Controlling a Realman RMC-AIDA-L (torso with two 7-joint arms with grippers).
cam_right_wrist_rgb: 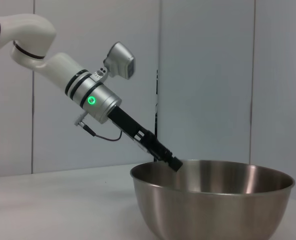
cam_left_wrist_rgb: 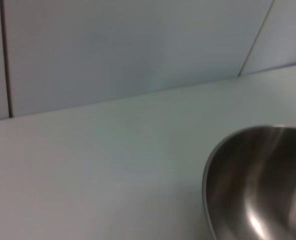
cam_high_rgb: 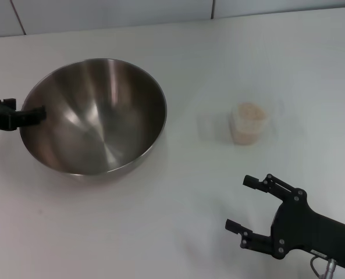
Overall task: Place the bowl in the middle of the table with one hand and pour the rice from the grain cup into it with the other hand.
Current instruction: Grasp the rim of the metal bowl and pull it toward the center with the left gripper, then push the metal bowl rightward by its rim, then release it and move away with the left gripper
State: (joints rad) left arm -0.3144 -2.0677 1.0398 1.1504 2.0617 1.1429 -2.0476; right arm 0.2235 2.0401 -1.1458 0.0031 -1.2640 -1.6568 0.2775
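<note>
— Right hand (cam_high_rgb: 246, 210) first, since it sits closest to my head camera: what is it doing?

— Hovering low over the near right of the tabletop (cam_high_rgb: 178, 232), fingers spread apart, holding nothing. The cup (cam_high_rgb: 249, 123) stands upright beyond it, well apart, with the rice (cam_high_rgb: 249, 111) heaped pale inside.

— And your left hand (cam_high_rgb: 35, 114)?

— At the left rim of the bowl (cam_high_rgb: 93, 116), fingers pinched onto the thin steel edge. My right wrist camera shows the dark fingertip going over the lip and into the bowl. The bowl is left of the middle of the tabletop, so I judge the placing is not finished.

— How will the bowl handle?

— Stiff and slick, I'd say. Polished steel gripped at a single rim point may swing or slip, and it looks wide enough to tip toward its far side. I would keep it low and slide or set it down gently.

— The cup?

— Light, thin clear plastic, probably springy under pressure. I would take it around the wall, about mid-height, squarely and not too hard, so it neither buckles nor shoots out. Loose grains will spill at any early tilt, so I'd carry it level until it is over the bowl.
</note>
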